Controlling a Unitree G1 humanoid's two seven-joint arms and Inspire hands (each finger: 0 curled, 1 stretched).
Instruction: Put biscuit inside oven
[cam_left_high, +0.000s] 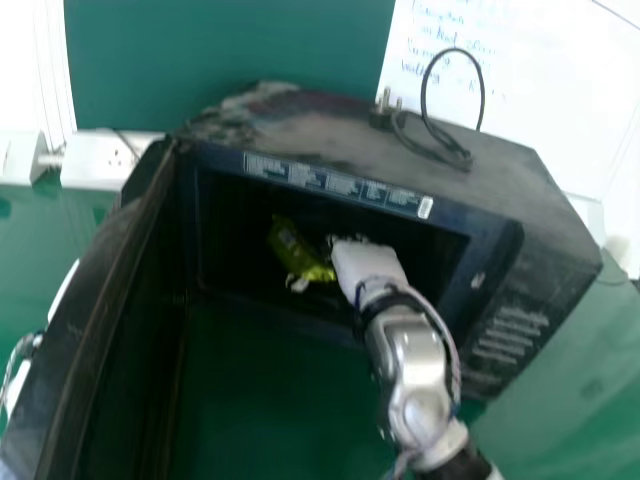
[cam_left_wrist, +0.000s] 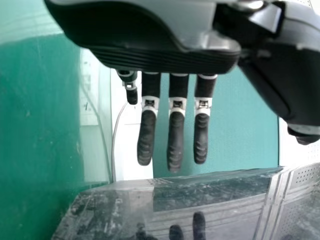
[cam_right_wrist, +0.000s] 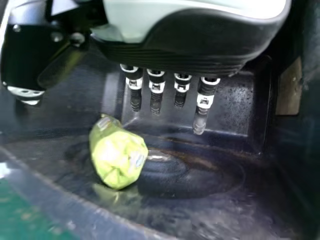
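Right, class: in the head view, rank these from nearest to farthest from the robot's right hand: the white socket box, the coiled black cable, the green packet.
1. Green packet: just left of the right hand, inside the oven.
2. Black cable: on top, toward the right.
3. White socket box: far left, past the oven.

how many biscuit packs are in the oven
1: the yellow-green pack lies on the oven floor, near the right hand; others may be hidden in shadow.
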